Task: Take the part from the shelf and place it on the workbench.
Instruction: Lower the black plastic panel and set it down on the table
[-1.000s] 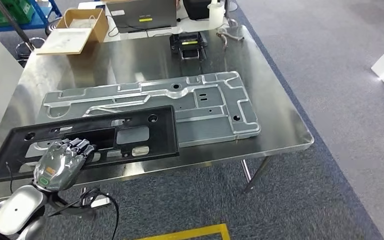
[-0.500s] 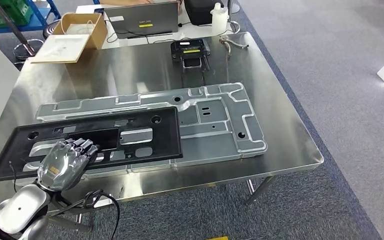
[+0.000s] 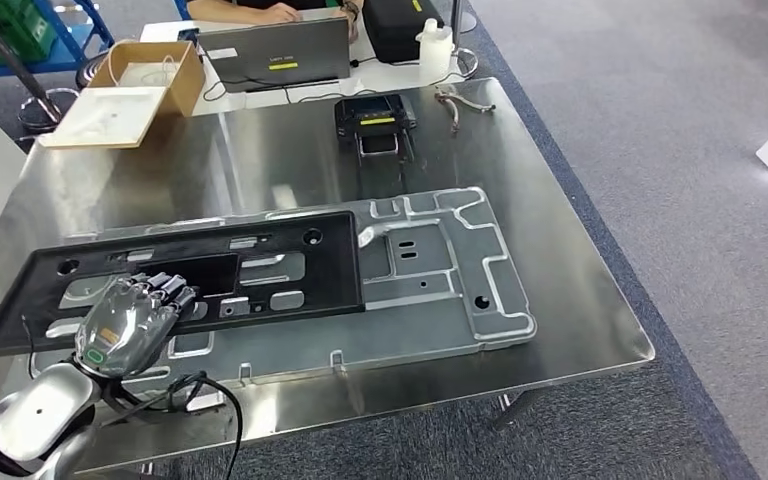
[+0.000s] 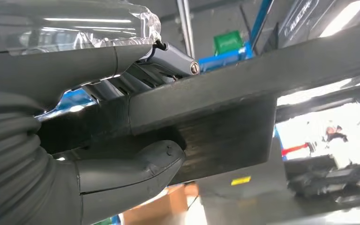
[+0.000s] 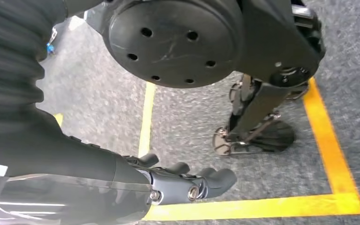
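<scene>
Left hand [image 3: 125, 325] grips the black part [image 3: 185, 275] by its near edge, over the steel tabletop [image 3: 580, 290].

The black part lies long and flat just past the hand, its far side overlapping the big grey metal plate [image 3: 440, 265] that spreads off to the hand's right. In the left wrist view the thumb [image 4: 136, 171] sits under the dark panel edge and the fingers [image 4: 168, 58] clamp over it, a firm hold. Well beyond the hand at the far end of the tabletop stands an open cardboard box [image 3: 145, 70], with what looks like thin wire lying inside, its flap folded out. Right of that, a laptop [image 3: 275, 50], a small black device [image 3: 372, 115] and a white bottle [image 3: 433, 45]. The right hand [image 5: 187, 185] hangs above the grey floor with yellow tape [image 5: 262, 204], fingers loosely curled, nothing in them.
</scene>
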